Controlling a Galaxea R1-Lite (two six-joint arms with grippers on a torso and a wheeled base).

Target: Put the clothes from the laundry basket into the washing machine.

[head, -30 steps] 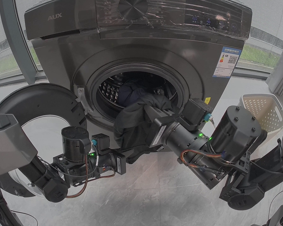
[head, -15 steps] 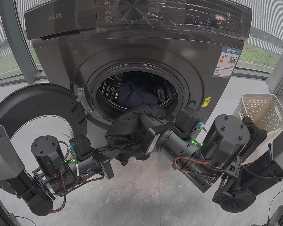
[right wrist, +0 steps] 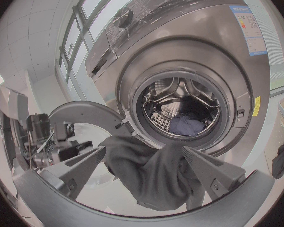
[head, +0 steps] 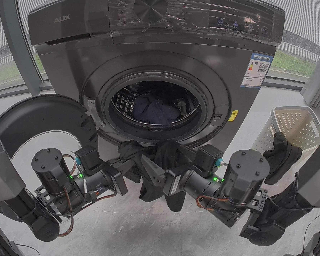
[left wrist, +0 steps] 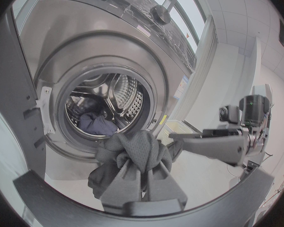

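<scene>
A dark grey garment point(head: 151, 191) hangs in front of the washing machine point(head: 160, 59), just below its open drum mouth. My left gripper point(head: 129, 159) is shut on a bunched part of it point(left wrist: 139, 148), its fingers pinched into the cloth point(left wrist: 143, 166). My right gripper point(head: 167, 157) is open, its fingers spread wide point(right wrist: 143, 155) with the garment point(right wrist: 148, 177) draped between them. A dark blue cloth point(head: 154, 109) lies inside the drum. The white laundry basket point(head: 302, 123) stands at the right, a black garment point(head: 282, 155) hanging over its rim.
The round machine door point(head: 42, 116) is swung open to the left, close to my left arm. Pale bare floor point(head: 160, 228) lies below the grippers. Windows run behind the machine.
The right arm has drawn back and down from the drum mouth. The dark garment came out of the opening with that arm and now hangs below it. The left gripper has taken hold of it.
</scene>
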